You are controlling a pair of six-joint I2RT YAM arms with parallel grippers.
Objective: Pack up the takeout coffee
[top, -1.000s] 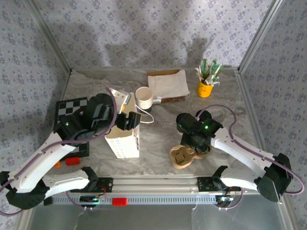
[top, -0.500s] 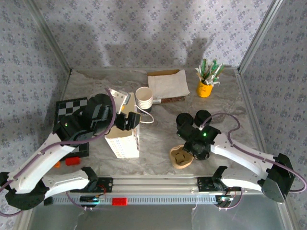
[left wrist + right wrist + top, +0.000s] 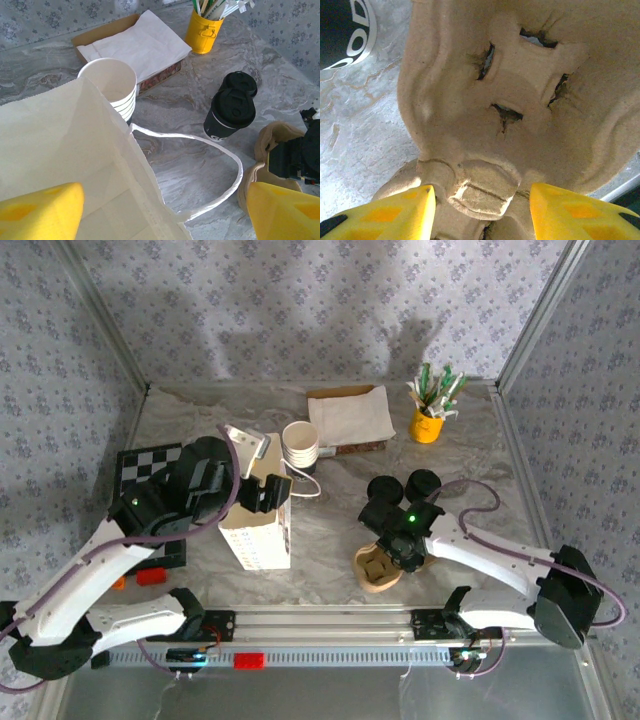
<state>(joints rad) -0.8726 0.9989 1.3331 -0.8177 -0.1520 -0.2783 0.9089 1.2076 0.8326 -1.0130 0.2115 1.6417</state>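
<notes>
Behind the bag (image 3: 258, 538), your cup (image 3: 300, 443) stands upright on the surface (image 3: 330, 525), just beside the napkins (image 3: 350, 415). Your left fingers (image 3: 40, 207) gape wide over the bag's mouth. Your right fingers (image 3: 385, 212) straddle the carrier's middle; you cannot tell whether they grip.

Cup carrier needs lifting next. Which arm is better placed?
Right. The right fingers straddle the cup carrier at its middle. The left fingers stand wide apart at the paper bag, away from the carrier.
</notes>
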